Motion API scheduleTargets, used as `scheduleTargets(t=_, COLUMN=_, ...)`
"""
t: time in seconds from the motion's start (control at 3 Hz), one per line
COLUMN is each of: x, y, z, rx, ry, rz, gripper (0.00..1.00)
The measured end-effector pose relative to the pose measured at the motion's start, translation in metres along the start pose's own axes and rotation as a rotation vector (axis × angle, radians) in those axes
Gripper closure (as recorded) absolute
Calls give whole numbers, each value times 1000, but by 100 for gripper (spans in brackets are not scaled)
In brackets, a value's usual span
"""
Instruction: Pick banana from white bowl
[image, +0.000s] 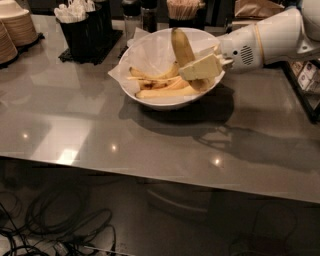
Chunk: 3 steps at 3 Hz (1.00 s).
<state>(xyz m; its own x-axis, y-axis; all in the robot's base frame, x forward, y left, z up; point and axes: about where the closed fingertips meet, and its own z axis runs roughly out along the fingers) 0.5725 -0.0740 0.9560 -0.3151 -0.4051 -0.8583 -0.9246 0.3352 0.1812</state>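
Honestly, biggest worry: slip. Tool (202, 67) clamped shut on banana (181, 45) low down, long upper part sticking up past grip, top-heavy. Could pivot or slide out on lift. Could also snag paper lining (145, 52) or drag smaller bananas (162, 91) out of white bowl (165, 103) onto desk (100, 135). Squeezing too hard = mush. Banana near upright over right half of bowl, lower part pinched in tool, tip leaning back-left above rim.

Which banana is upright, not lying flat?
The long clean-yellow banana, held on end by the gripper over the right side of the white bowl; the smaller bananas lie flat.
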Motion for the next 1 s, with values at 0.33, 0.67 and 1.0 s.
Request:
scheduleTargets(t=0.33, x=9, y=31, z=-46, rx=7, ry=-27, rz=-5, gripper=100)
scheduleTargets(t=0.67, x=9, y=31, z=-46, rx=8, ry=-27, rz=-5, gripper=100)
scheduleTargets(t=1.0, x=8, y=23, z=-27, rx=-34, ry=-33, rz=1, gripper=100)
